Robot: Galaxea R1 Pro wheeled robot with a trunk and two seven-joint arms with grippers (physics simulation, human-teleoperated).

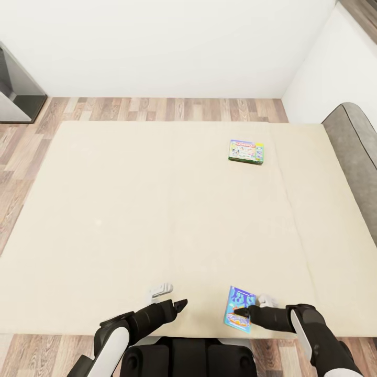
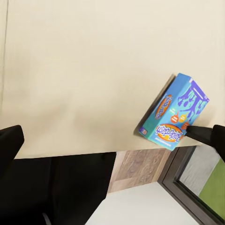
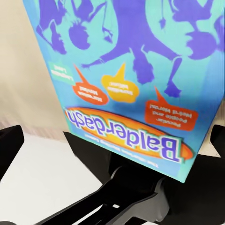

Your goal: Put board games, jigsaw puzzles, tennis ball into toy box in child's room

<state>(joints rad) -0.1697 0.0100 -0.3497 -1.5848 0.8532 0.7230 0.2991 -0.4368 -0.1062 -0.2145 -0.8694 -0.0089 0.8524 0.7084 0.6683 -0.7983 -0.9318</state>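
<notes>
The left gripper [image 1: 175, 303], at seven o'clock over the wide beige mattress bed [image 1: 131, 209], holds nothing; its spread I cannot tell. At five o'clock the right gripper [image 1: 242, 314] touches the small blue "Balderdash" board game box [image 1: 239, 309]; grip unclear. A green-edged Monopoly box [image 1: 246, 151] lies at one o'clock, with wood-plank floor [image 1: 157, 109] and white wall [image 1: 157, 47] beyond.

The bed [image 1: 131, 209] has a matt beige cloth mattress, smooth; at 3 o'clock its grey headboard [image 1: 356, 141] looks upholstered. The blue board game [image 3: 126, 75] is glossy printed card. The floor [image 1: 157, 109] is wood plank; the walls [image 1: 157, 42] are plain matt white.
</notes>
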